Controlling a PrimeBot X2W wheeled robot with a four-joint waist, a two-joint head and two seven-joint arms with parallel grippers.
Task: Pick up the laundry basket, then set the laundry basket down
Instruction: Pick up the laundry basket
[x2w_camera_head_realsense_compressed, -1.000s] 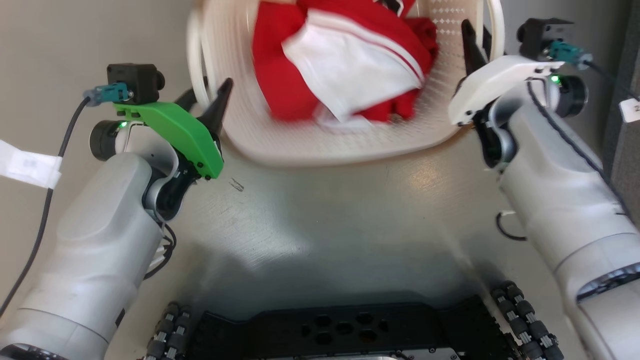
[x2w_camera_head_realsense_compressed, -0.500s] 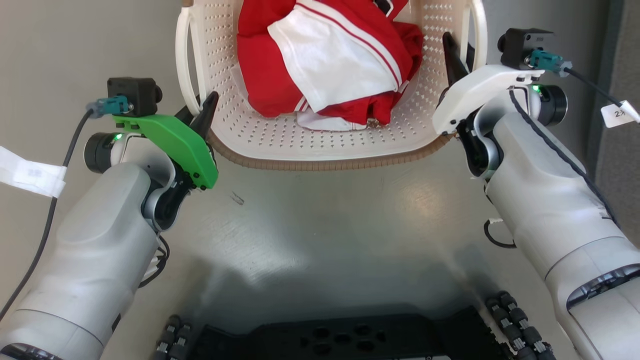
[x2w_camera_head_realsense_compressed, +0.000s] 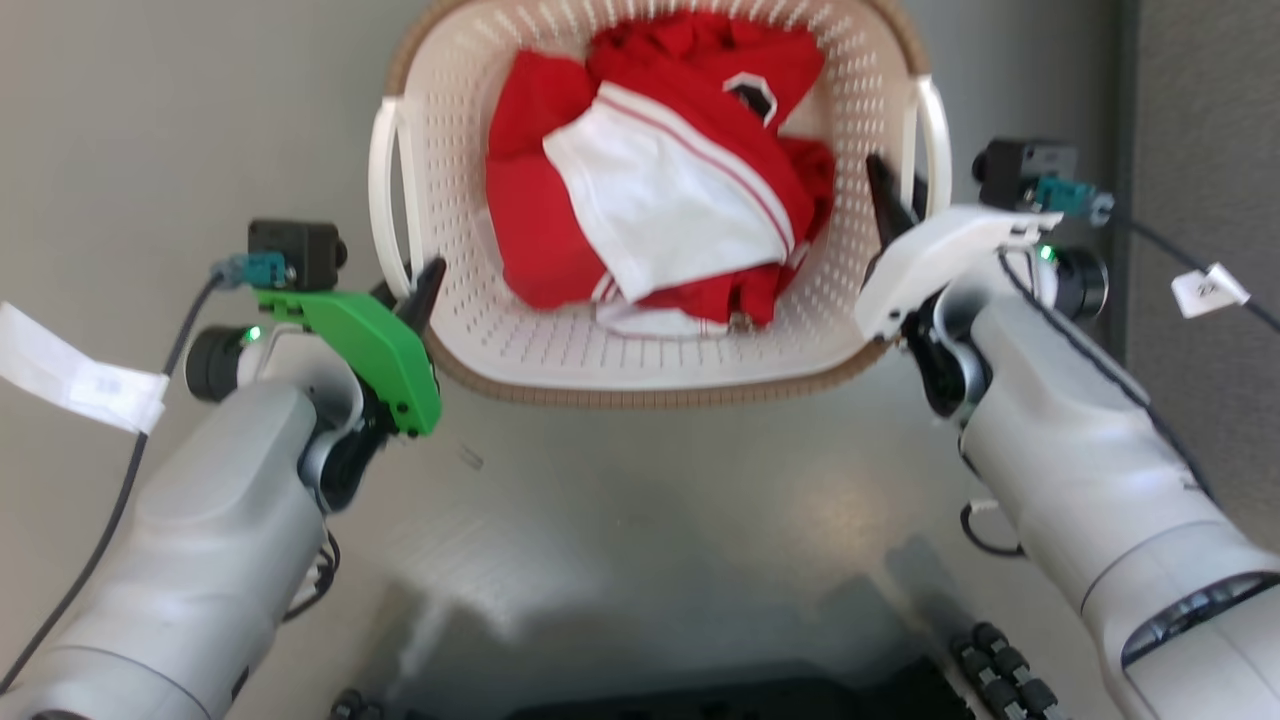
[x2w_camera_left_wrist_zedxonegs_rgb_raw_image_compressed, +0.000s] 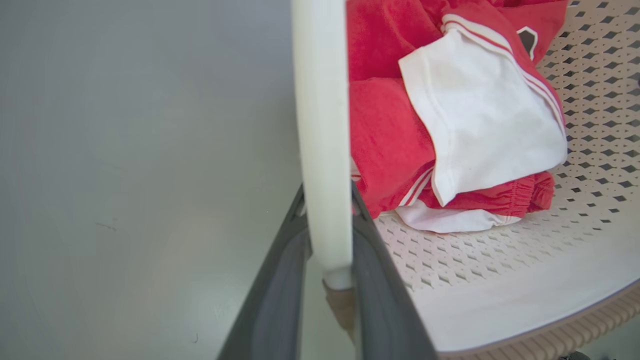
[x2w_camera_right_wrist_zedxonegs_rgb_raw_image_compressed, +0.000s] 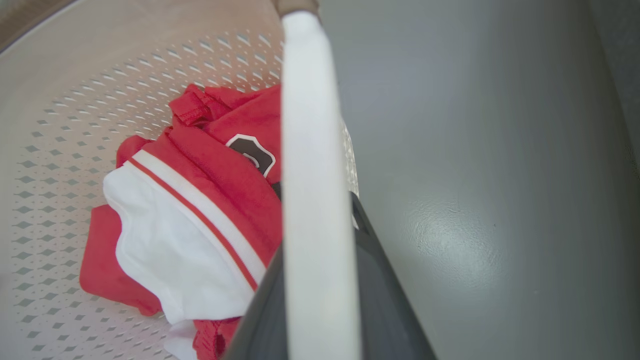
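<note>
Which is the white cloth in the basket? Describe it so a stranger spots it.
Start at the cream laundry basket. Inside lies a heap of red clothes. The white cloth is the broad panel on top, bordered by a thin red stripe.

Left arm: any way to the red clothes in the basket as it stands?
Probably not yet. The left gripper is clamped on the white handle of the laundry basket; the red clothes lie uncovered just beside it, so after letting go nothing seems to block it.
</note>
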